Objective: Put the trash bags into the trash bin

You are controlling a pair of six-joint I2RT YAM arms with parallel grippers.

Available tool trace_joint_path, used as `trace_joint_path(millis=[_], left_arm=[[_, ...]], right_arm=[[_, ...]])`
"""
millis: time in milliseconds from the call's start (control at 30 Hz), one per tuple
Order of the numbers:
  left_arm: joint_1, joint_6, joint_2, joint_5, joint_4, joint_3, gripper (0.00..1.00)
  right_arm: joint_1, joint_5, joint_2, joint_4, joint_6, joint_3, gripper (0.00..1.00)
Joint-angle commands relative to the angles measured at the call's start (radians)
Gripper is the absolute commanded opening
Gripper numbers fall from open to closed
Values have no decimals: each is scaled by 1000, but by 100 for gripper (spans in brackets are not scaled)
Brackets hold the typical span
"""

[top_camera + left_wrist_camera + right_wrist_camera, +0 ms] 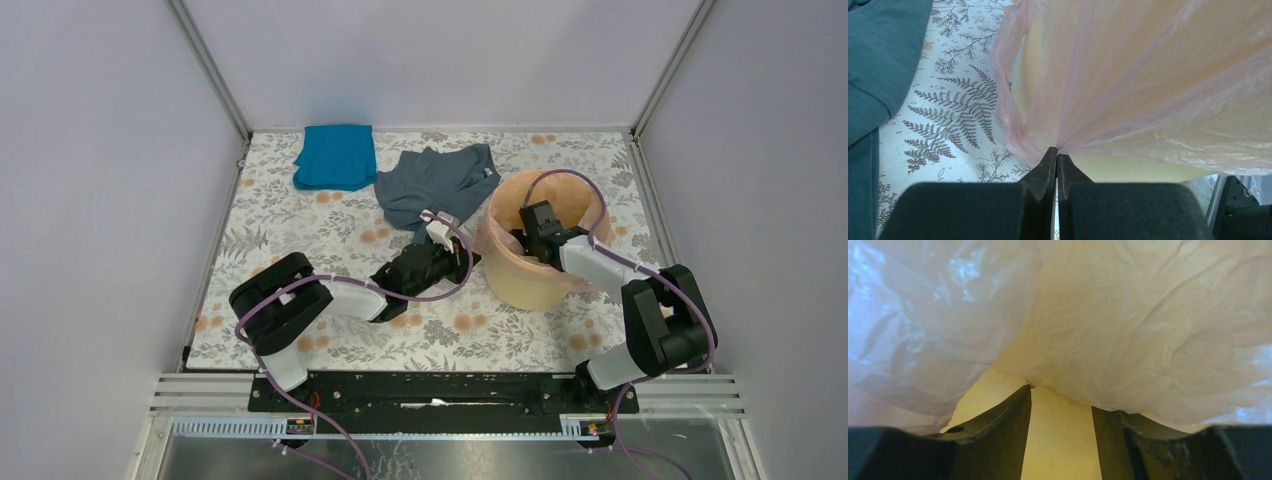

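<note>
Two arms meet at the trash bin (530, 285), the round yellow-orange bucket standing upright on the floral-patterned bench (300, 330). One thin, pale-pink trash bag (1148, 75) is draped over the bin. Its film lies across the rim and runs down the outer wall on the bin's left side, and more of it sits crumpled inside the bin.

The left pincer (1056, 150) is just beside the bin's left wall, partway up and clear of the bench. Its jaws are clenched tight on a gathered fold of the bag, and the film fans out taut from that pinch up toward the bin's rim. A loose loop of the bag hangs to the left of the pinch.

The right pincer (1060, 395) reaches down over the rim into the bin. Its jaws stand apart, with the yellow inner surface of the bin showing in the gap between them. The crinkled film hangs just past the fingertips, and one tip touches a fold of it, but nothing is clamped between the jaws.

A grey-blue garment (435, 180) lies on the bench to the left of the bin and a little beyond it, close to the rim. A bright blue folded cloth (335, 155) lies farther left of the bin, well apart from it.
</note>
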Motion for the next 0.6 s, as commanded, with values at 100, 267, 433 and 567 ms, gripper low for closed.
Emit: trace_joint_path(millis=[100,267,433,567], left_arm=[[-4,12,1,22,-21,34,0],[-4,7,19,27,-20,44,0],[-4,3,20,32,-28,50,0],[-4,8,11,32,-50,57,1]], right_arm=[[7,83,-158,-153,-16,102,66],[8,114,-235,-228,-9,155,79],[8,139,-274,-231,-18,191,87],[8,127,-266,-228,-25,249,88]])
